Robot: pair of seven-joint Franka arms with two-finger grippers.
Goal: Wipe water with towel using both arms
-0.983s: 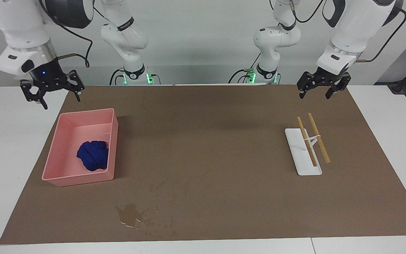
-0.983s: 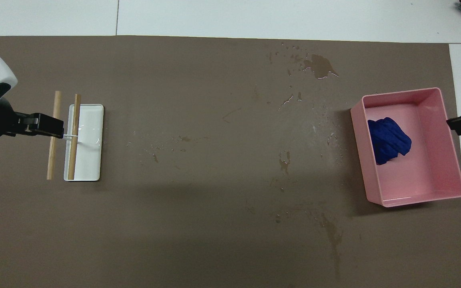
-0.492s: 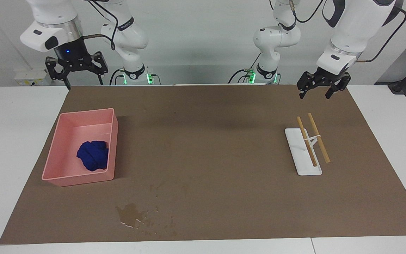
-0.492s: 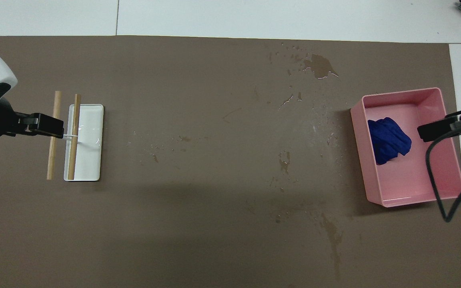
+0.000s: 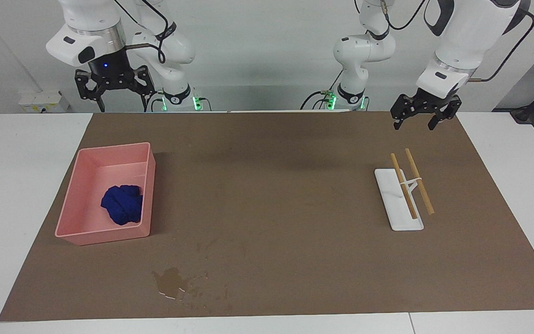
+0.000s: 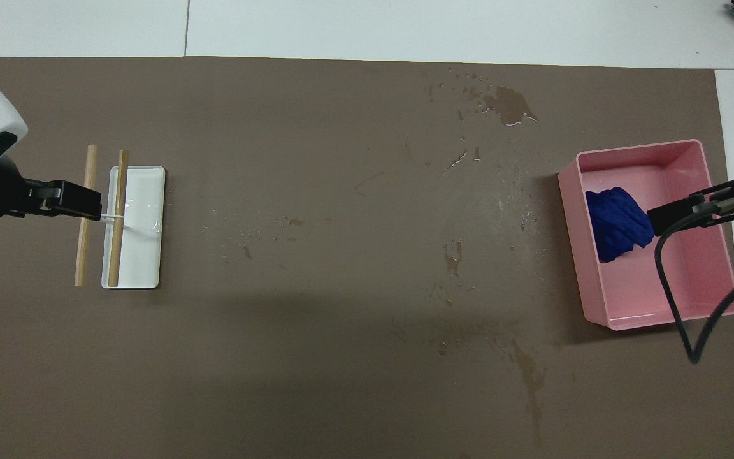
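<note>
The towel (image 5: pixel 122 204) is a crumpled deep-blue cloth lying in the pink tray (image 5: pixel 109 152); it also shows in the overhead view (image 6: pixel 615 223). The water (image 6: pixel 531 376) is a faint narrow dark streak on the brown mat, nearer to the robots than the tray; I cannot make it out in the facing view. My right gripper (image 5: pixel 113 95) is open and empty, high up. From above, the right gripper (image 6: pixel 660 218) is over the tray beside the towel. My left gripper (image 5: pixel 414 121) is open and empty, raised over the wooden sticks (image 6: pixel 86 204), waiting.
A white tray (image 5: pixel 399 218) bearing two wooden sticks (image 5: pixel 419 182) lies toward the left arm's end. A glossy blotch with scattered droplets (image 5: pixel 169 279) sits farther from the robots than the pink tray. Small droplets dot the mat's middle (image 6: pixel 453 252).
My right gripper has risen and swung from off the mat's end to over the pink tray, beside the towel. The left arm, towel and tray have not moved.
</note>
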